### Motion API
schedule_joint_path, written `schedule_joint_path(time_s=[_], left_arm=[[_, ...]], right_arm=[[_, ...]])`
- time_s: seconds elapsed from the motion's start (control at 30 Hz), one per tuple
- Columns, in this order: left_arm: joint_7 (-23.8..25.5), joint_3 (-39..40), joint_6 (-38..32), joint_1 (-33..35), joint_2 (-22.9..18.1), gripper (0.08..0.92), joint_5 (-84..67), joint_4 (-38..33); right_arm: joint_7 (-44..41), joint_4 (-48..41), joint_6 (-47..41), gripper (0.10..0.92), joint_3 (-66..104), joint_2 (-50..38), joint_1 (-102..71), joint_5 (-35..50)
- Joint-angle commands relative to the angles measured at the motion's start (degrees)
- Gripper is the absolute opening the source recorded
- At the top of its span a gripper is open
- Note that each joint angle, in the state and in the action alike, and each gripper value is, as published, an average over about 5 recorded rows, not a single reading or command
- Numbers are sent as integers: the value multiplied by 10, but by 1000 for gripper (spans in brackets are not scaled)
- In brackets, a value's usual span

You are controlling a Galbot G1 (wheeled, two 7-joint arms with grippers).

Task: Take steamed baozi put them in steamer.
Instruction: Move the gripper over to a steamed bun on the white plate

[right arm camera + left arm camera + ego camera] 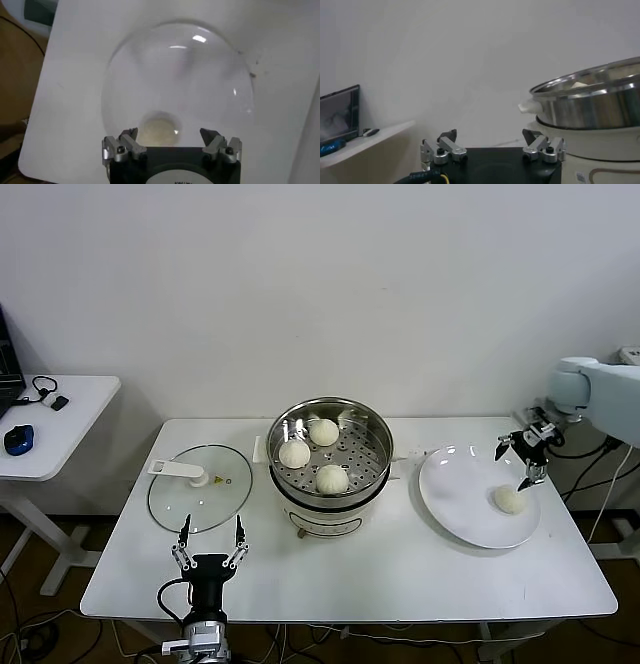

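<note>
Right gripper (521, 465) hangs over the plate (455, 484) at the table's (400, 574) right end, its jaws spread wide and holding nothing. Directly under it lies one bun (509, 500), on the plate's right half, and the fingertips stand well above it without touching. In the right wrist view the same bun (159, 131) shows between the two open fingers (129, 141), its near edge cut off by the gripper body.

Left gripper (210, 549) sits parked at the table's near edge, in front of the glass lid (200, 487), fingers apart and empty; its arm is mostly cut off by the frame.

Behind it, at the table's middle, stands the steamer (330, 459) with three buns (332, 478) on its perforated floor, apart from one another. From the left wrist view only the steamer's steel wall (590, 107) and cream base show, cut off at the edge, with a sliver of a bun just above the rim.

A side table (55, 429) stands far left, holding small dark items too small to tell.
</note>
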Motion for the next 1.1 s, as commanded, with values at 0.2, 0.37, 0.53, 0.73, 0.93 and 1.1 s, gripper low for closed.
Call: schedule_joint_path(time_s=[0.2,0.37,0.53,0.73,0.93,1.1], left_arm=[[-2,-3,-2,1,-28,823,4,7],[-2,-4,-2,0,-28,823,4,10],[-2,-5,-2,-1,-28,823,3,12],[-2,-6,-2,-2,-28,823,2,13],[-1,-6,-1,-3,-28,823,2,11],[-1,-6,-1,-3,-28,823,2,11]], right_arm=[[-11,-160,24,823,180,8,-184,-83],[-12,-180,28,823,202,20,-202,-93],[-12,-194,29,823,211,29,-215,-101],[-11,-200,31,823,222,36,-224,-108],[-11,-202,30,823,226,41,-227,-109],[-11,-199,29,801,227,41,-225,-111]])
